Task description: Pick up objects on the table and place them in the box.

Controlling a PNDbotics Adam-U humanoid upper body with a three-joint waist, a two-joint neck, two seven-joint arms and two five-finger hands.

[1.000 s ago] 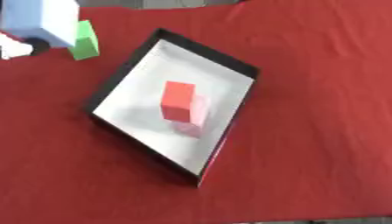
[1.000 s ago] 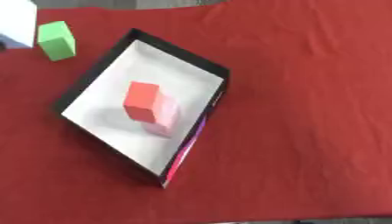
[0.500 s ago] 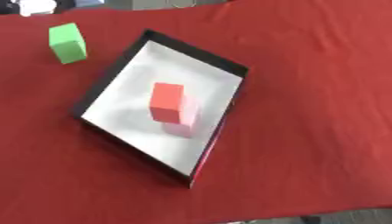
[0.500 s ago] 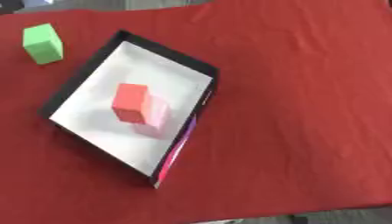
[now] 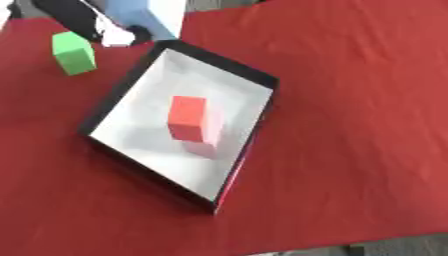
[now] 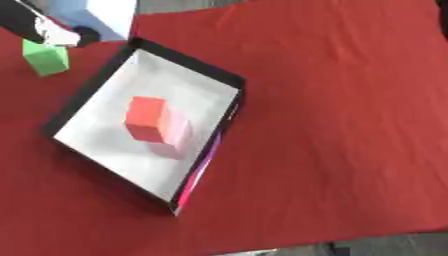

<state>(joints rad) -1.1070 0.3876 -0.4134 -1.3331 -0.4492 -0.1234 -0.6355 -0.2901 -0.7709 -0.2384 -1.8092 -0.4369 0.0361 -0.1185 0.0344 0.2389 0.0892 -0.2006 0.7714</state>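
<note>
Left eye view gives me my layout, so I'll read it from my side outward. Nearest me is only bare red cloth over the bench [image 5: 350, 125], nothing lying on it to collect. Next out sits the box [image 5: 112, 97], one of them, a shallow tray with black walls and a white floor, set askew so a corner points back toward me. Inside it stands one red block [image 5: 187, 118], upright near the middle of the floor and clear of every wall; I judge it is already delivered, since it rests on the floor with no hand near it.

Beyond the box's far left wall, out on the cloth, is one green block [image 5: 73, 52], close to the box but not touching it. That looks like one piece left to move.

At the far left edge a dark limb reaches in with a white part at its tip [image 5: 115, 37], just beside the green block and just outside the box's far corner. I take it for my left hand, though I can't be sure, and I cannot tell how its fingers are set. It seems to be carrying a blue block toward the box. My right hand shows only as a bit at the right eye view's top right edge. At the limb's tip is a pale blue and white shape [image 5: 149, 17], the block it carries.
</note>
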